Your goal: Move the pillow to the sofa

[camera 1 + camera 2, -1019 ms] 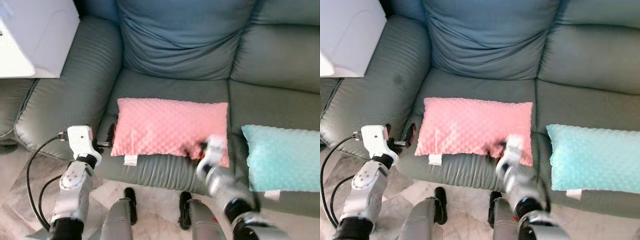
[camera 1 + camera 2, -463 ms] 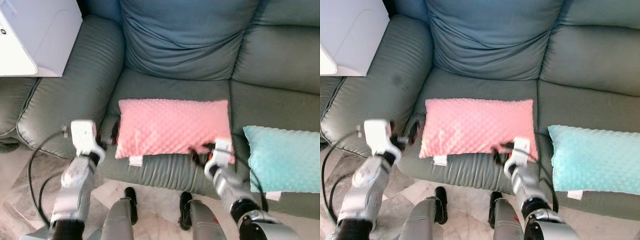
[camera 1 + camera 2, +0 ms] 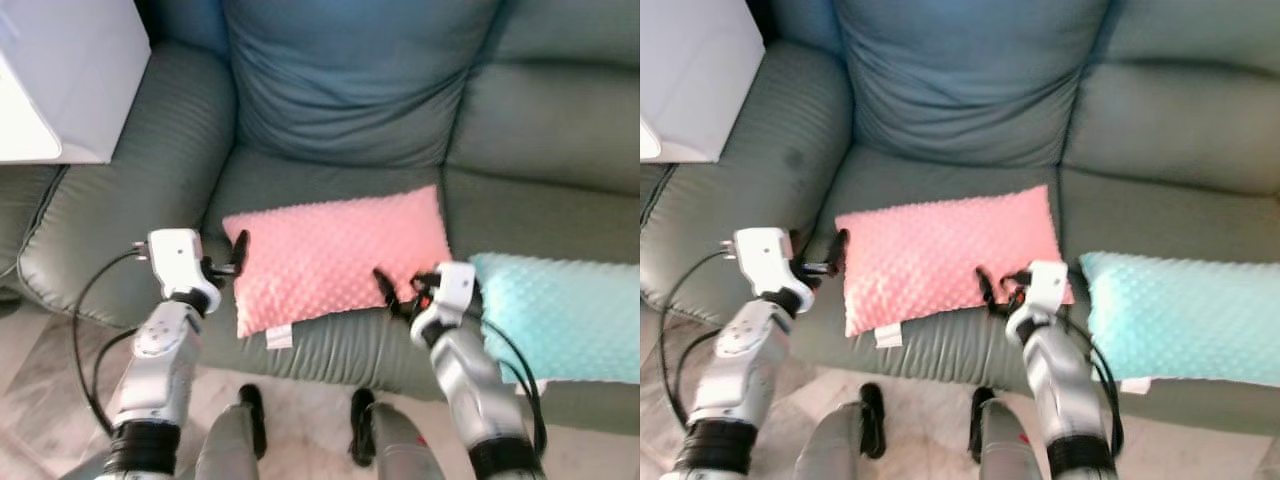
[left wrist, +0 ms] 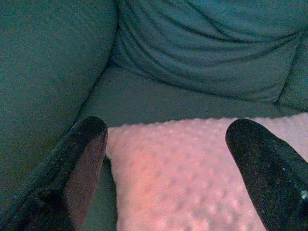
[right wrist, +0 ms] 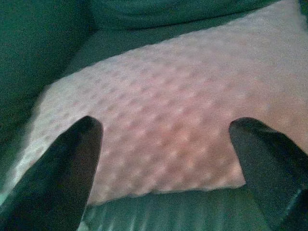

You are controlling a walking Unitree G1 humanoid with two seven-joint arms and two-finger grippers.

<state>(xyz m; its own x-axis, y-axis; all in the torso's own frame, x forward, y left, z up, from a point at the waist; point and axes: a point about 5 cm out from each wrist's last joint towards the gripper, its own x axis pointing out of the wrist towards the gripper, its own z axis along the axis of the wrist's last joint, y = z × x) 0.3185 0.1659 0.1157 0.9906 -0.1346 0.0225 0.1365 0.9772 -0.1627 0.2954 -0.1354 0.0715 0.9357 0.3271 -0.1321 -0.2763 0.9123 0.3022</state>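
pink pillow [image 3: 335,255] lies on the sofa [image 3: 350,90]; left gripper [image 3: 228,262] and right gripper [image 3: 398,292] gape wide, seemingly touching its ends. a stray nudge could drag it off.

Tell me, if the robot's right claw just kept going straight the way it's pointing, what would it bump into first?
Most likely the pink pillow: the right gripper, fingers spread, points straight at it on the sofa seat.

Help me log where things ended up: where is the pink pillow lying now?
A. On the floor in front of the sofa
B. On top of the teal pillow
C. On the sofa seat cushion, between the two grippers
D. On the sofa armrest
C. The pink pillow rests on the sofa seat, with the left gripper and right gripper at its ends.
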